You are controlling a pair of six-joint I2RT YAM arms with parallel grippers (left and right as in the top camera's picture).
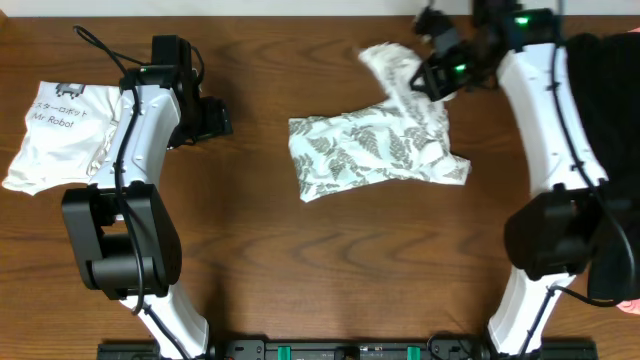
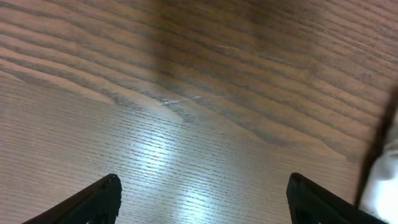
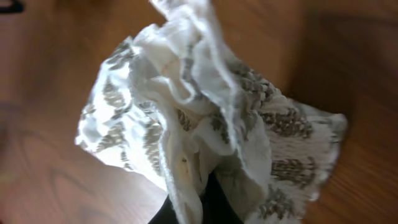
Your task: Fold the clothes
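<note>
Clothes (image 1: 370, 150) lie crumpled mid-table, thin, limp and light, their far right corner pinched up by the right gripper (image 1: 432, 72); a hem corner looks the best hold. Left gripper (image 1: 215, 120) hangs spread wide over the table (image 1: 300, 270).

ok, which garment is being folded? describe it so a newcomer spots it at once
On the wood table, look just right of centre, where the right gripper pinches one bunched end. The garment there is thin white cloth printed all over with grey fern leaves, unlike the white "Mr Robot" shirt at the left edge and the black cloth at the right.
</note>
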